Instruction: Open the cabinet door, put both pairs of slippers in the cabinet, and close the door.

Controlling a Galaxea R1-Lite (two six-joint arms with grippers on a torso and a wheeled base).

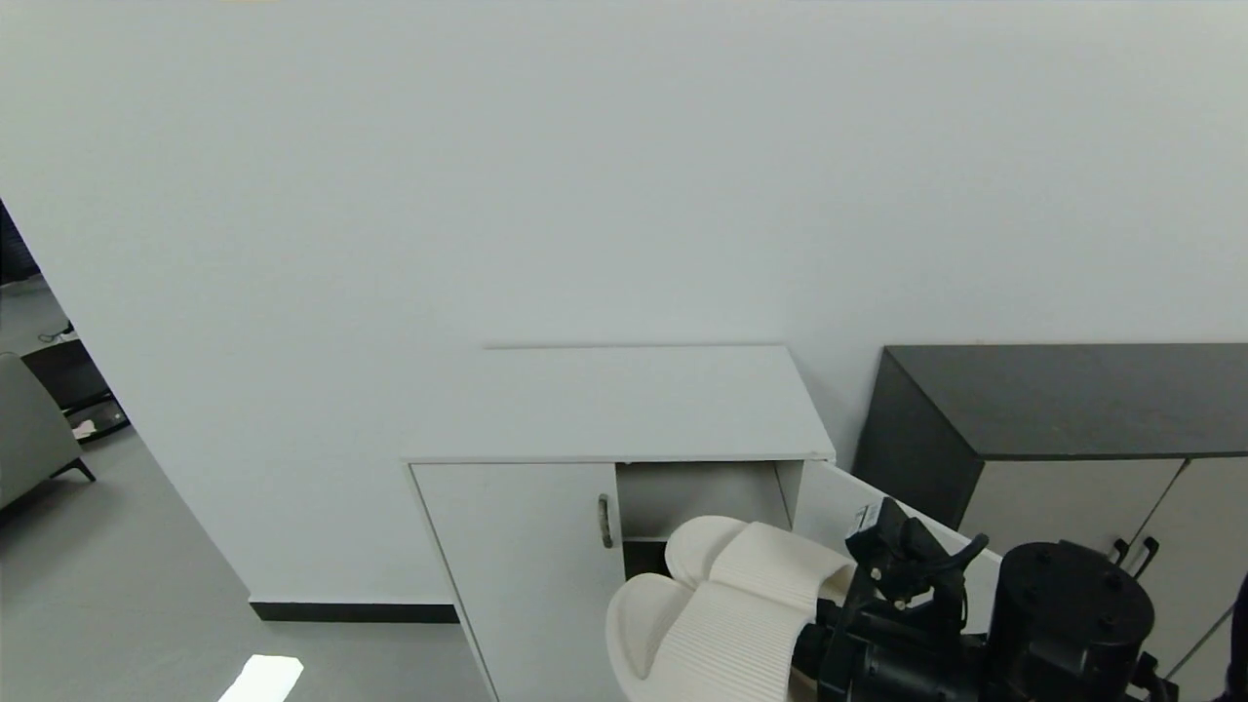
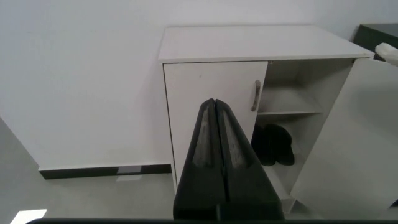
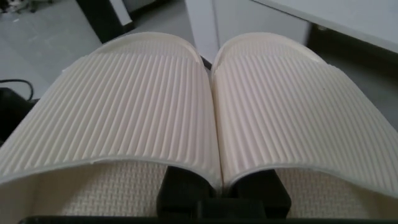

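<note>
Cabinet [image 1: 624,400], white and low, stands against the wall, and far to its left I see a grey chair [image 1: 29,439]. My left gripper [image 2: 214,106] faces the cabinet from a little way off. Its two fingers are pressed tight together and hold nothing. On the cabinet, the left door [image 1: 517,565] is closed, with a small handle [image 1: 604,521] near its edge. Next to that, the right side is open and I can see a shelf [image 2: 289,112] inside. Under the shelf a pair of black slippers [image 2: 273,144] sits in the bottom part. In front of the open side, my right gripper [image 3: 221,193] is clamped on a pair of cream slippers [image 1: 721,604]. They are side by side and touching, up in the air. Just right of them the open door [image 1: 829,502] stands out toward me. Farther right is a dark cabinet [image 1: 1053,409] with pale doors.
</note>
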